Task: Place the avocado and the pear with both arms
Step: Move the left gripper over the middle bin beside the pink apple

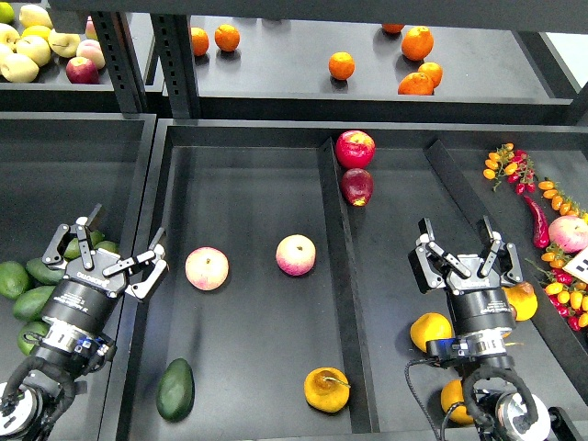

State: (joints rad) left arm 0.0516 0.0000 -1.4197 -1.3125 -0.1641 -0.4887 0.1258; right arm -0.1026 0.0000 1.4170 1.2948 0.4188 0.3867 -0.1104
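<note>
Avocado and pear show no readable labels.

From my remote seat I can read almost nothing here; the left gripper carries a line of small pale lettering across its black body, far too fine to make out; at the right edge a white card sits among the small tomatoes, bearing what may be a dark printed mark, though I cannot tell what it says; no other writing shows.
</note>
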